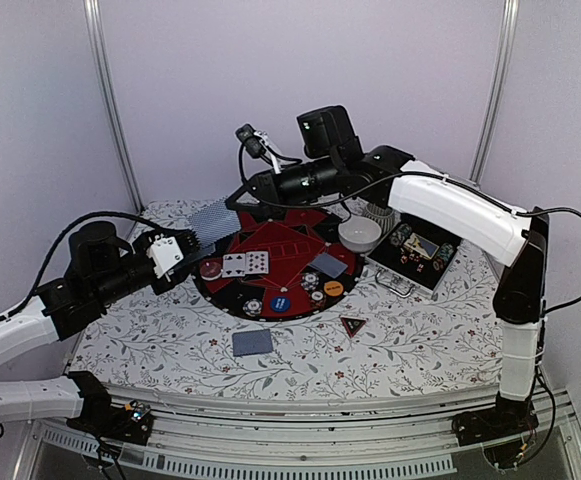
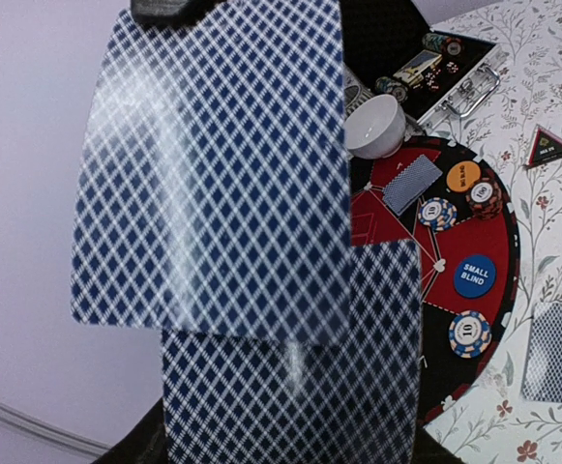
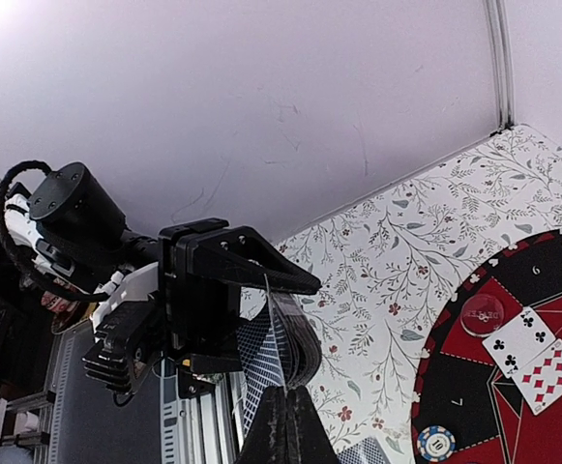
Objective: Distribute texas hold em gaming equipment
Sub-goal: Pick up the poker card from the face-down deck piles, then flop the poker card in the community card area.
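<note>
One card [image 2: 213,164] in right pincer [image 3: 286,414], deck [image 2: 290,396] — left pincer [image 1: 195,240]

Legible print on the gaming pieces
The blue disc [image 2: 475,275] reads "SMALL BLIND"; a chip [image 2: 469,332] shows "10"; the mat [image 3: 549,271] bears "6" and "7".

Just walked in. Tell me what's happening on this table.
The left tool holds a deck of cards upright beside the round mat. The right tool is shut on the edge of the top card, which sits offset from the deck. On the mat lie two face-up cards, a face-down card, chips and a blue disc. Another face-down card and a triangular marker lie on the tablecloth.
</note>
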Motion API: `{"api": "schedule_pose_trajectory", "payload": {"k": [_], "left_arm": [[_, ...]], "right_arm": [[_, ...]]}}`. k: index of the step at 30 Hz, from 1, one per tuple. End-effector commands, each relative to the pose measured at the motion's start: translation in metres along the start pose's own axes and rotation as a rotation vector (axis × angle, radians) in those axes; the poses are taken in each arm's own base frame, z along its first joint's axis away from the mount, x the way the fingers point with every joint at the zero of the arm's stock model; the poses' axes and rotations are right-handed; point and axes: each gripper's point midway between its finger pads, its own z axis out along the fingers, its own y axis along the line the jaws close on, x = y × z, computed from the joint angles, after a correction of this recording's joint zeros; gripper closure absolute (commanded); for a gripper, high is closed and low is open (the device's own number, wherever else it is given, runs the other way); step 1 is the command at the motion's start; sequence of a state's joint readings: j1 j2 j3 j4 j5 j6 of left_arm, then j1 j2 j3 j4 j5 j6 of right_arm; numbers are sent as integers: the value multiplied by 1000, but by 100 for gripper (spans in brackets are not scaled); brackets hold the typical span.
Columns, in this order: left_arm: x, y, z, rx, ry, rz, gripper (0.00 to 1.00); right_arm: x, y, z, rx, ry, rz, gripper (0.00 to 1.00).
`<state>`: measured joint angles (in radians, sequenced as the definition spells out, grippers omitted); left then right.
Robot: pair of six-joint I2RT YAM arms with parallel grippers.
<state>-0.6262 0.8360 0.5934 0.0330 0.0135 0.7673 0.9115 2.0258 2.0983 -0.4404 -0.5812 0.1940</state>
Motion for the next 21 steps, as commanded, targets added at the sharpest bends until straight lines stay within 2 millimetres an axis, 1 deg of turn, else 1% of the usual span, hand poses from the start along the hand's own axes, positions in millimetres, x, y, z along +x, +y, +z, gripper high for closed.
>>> {"api": "schedule_pose_trajectory", "payload": {"k": [1, 3, 5, 7, 9, 10, 12, 15, 16, 17, 18, 19, 21], "left_arm": [[-8, 8, -3, -32, -29, 3, 46], [-8, 8, -3, -32, -28, 4, 46], [-8, 7, -3, -29, -27, 3, 46], [-7, 7, -2, -27, -25, 5, 46], [-8, 8, -3, -28, -28, 2, 46], [-9, 8, -3, -27, -32, -1, 46], [-10, 8, -4, -27, -35, -2, 46], [-9, 7, -3, -26, -33, -1, 46], [-9, 7, -4, -26, -32, -1, 46], [-9, 8, -4, -28, -32, -1, 46], [-9, 7, -4, -27, -32, -1, 46], [-9, 8, -4, -28, -32, -2, 46], [-8, 7, -3, -25, -33, -2, 46]], "right_arm": [[-36, 3, -37, 47, -96, -64, 99], [-43, -11, -49, 113, -120, -72, 99], [-50, -37, -64, 225, -150, -71, 99], [-54, -70, -79, 383, -174, -83, 99], [-51, -105, -87, 545, -171, -127, 99], [-47, -123, -86, 619, -147, -185, 99], [-32, -158, -78, 739, -82, -283, 99], [-6, -210, -60, 888, 43, -429, 99], [-2, -221, -53, 914, 64, -461, 99], [5, -234, -47, 938, 103, -514, 99], [17, -250, -38, 968, 141, -555, 99], [25, -262, -32, 989, 161, -592, 99], [27, -277, -24, 1035, 181, -700, 99]]}}
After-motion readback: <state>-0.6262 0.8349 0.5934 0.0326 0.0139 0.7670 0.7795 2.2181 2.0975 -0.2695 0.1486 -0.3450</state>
